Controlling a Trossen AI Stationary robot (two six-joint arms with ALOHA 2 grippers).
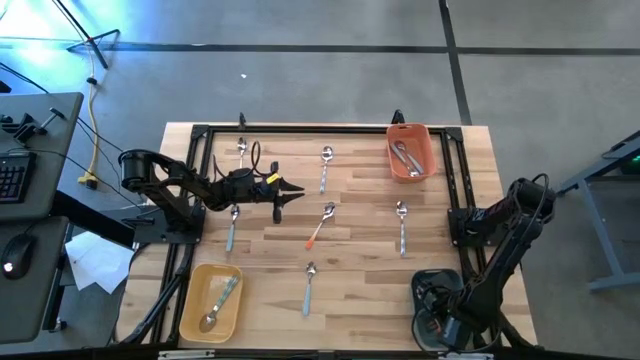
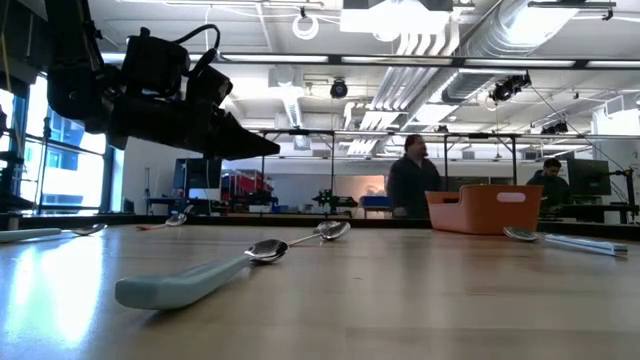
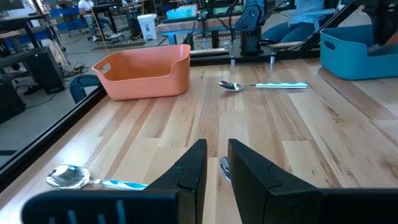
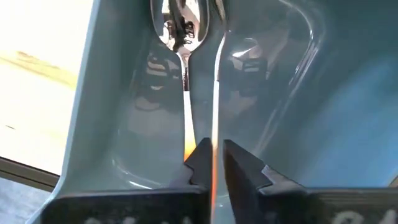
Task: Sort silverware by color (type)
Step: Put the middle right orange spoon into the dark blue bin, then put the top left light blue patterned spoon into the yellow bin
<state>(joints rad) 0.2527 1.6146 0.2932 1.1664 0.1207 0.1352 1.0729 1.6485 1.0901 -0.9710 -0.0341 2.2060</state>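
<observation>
My left pincer [image 1: 290, 190] hovers over the middle of the worktop [image 1: 480, 180], its fingers a narrow slit apart with nothing between them. The right pincer [image 4: 216, 158] is down inside a blue-grey bin [image 4: 112, 93] at the near right corner. A thin orange-handled piece [image 4: 215, 112] runs between its fingers, but I cannot tell whether they are pinching it. Six loose spoons lie across the boards, among them an orange-handled spoon [image 1: 320, 226]. More silverware sits in the orange bin [image 1: 425, 165] and the yellow bin [image 1: 190, 310].
</observation>
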